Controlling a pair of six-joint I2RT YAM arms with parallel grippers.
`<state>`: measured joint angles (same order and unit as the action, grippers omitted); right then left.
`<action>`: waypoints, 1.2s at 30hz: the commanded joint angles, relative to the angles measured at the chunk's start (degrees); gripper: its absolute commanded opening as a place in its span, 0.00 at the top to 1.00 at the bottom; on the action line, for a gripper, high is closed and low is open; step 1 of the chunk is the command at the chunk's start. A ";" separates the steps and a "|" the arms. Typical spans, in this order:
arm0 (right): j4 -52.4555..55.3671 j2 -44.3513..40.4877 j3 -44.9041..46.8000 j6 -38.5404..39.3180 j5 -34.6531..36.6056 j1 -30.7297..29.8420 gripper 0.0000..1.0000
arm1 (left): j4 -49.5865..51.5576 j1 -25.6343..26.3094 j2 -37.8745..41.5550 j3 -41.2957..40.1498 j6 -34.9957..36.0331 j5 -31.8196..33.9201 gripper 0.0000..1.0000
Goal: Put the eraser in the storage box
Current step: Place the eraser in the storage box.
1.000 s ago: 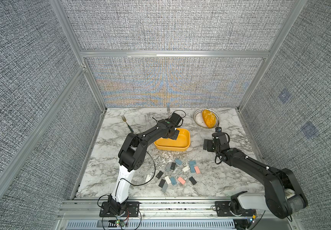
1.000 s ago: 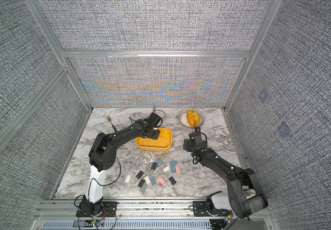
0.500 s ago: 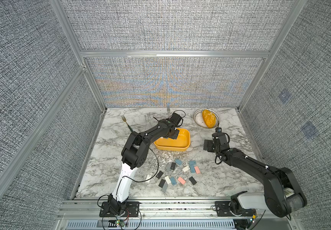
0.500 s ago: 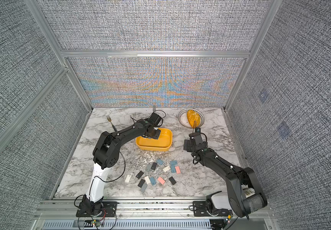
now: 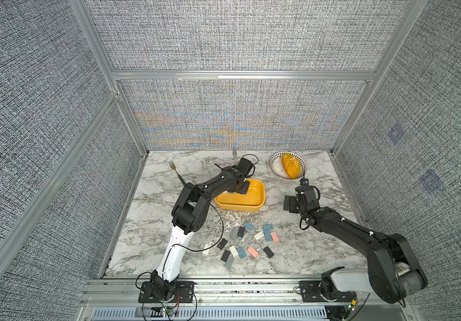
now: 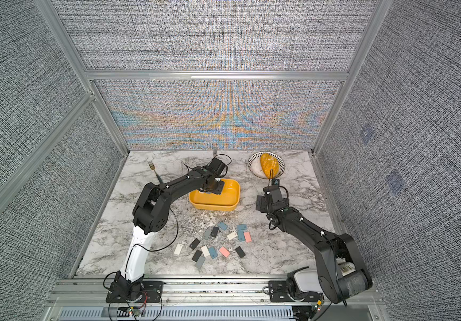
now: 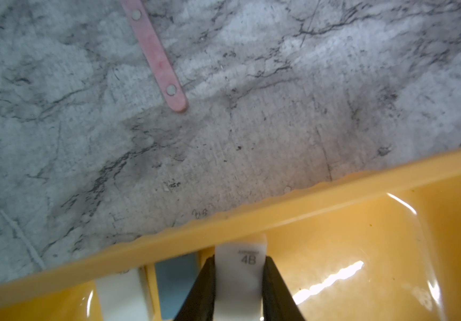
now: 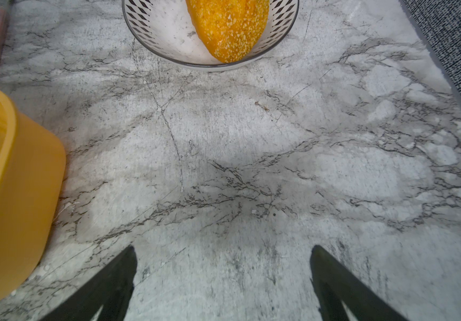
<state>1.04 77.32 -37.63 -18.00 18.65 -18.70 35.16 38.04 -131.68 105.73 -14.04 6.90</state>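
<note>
The eraser point(image 7: 239, 280), a white block marked 4B, is pinched between the narrowed jaws of the left pincer point(image 7: 239, 259). It hangs inside the yellow storage box point(image 7: 251, 219), close against one long wall. The step in hand looks like the release. It would go best if the arm eased the block away from that wall, brought it low over the floor of the box, and only then parted the jaws. That way the rubber should neither bounce out nor catch on the rim. The box also holds a white eraser point(image 7: 121, 294) and a grey-blue eraser point(image 7: 176, 278), side by side at the same wall. The right pincer point(image 8: 223, 250) stands wide and empty over the bare desk point(image 8: 251, 166). Farther off, the white bowl point(image 8: 276, 39) with its dark-patterned rim holds one speckled orange loaf point(image 8: 226, 25).
</note>
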 commanded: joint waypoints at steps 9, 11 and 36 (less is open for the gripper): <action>-0.08 -0.22 0.17 -0.11 0.15 0.02 0.02 | -0.45 -0.16 -1.54 0.87 -0.72 0.18 0.70; -0.07 -0.16 0.16 -0.16 0.07 0.04 0.02 | -0.41 -0.20 -1.71 0.81 -0.72 0.44 0.69; 0.19 0.07 -0.78 -0.11 -0.47 0.07 0.02 | -3.98 0.01 10.82 -3.56 -1.50 -2.99 0.39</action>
<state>1.04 77.43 -37.93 -18.00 17.98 -18.70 32.71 38.06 -123.50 102.96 -15.20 4.45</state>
